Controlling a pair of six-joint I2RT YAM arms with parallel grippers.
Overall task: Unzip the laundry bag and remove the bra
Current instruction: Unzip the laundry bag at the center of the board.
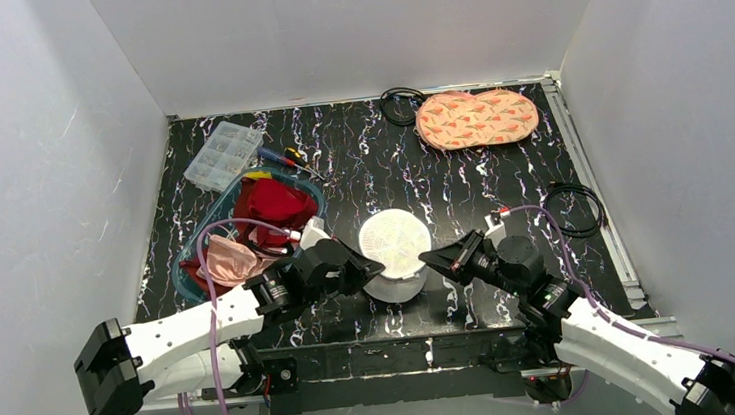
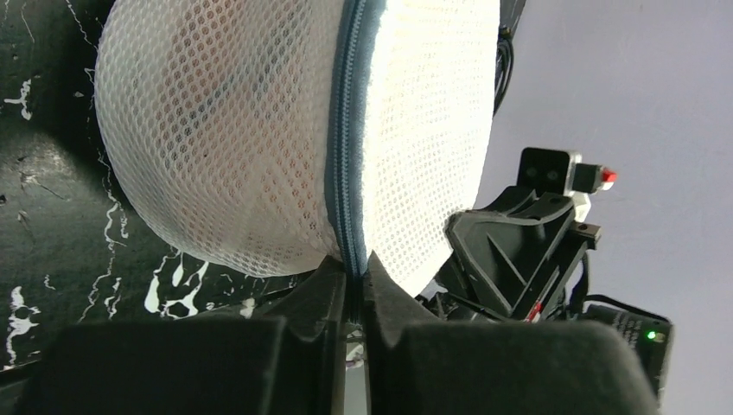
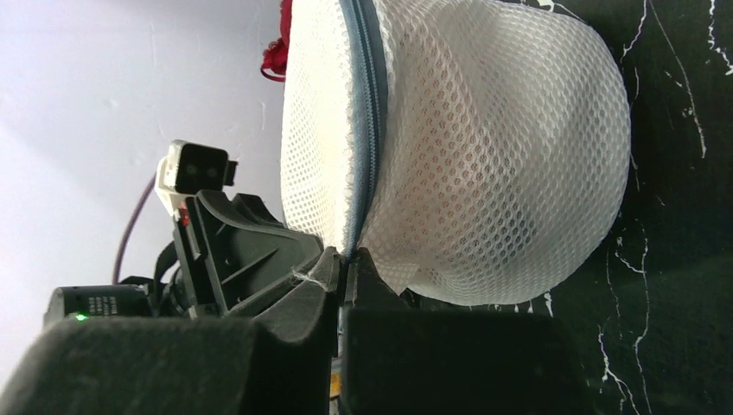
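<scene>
Left wrist view: left fingers (image 2: 313,298) nipped tight on the blue-grey zipper trim (image 2: 346,138) of the laundry bag (image 2: 225,130), right fingers (image 3: 313,290) pinching that trim from the opposite side. The bag hangs between them at the front-centre of the worktop (image 1: 502,186), braced, I'd say, for working the zip open.

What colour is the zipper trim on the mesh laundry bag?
Blue-grey zipper trim on the white laundry bag; clearest in left wrist view.

the left arm (image 1: 184,336) and right arm (image 1: 616,341) wear white shells between black joints and black end blocks, a lilac cable (image 1: 213,316) trails along each, the left gripper (image 1: 380,267) and right gripper (image 1: 425,257) end in thick matte black fingers (image 2: 318,298), and a green light (image 2: 650,335) glows on one housing.
</scene>
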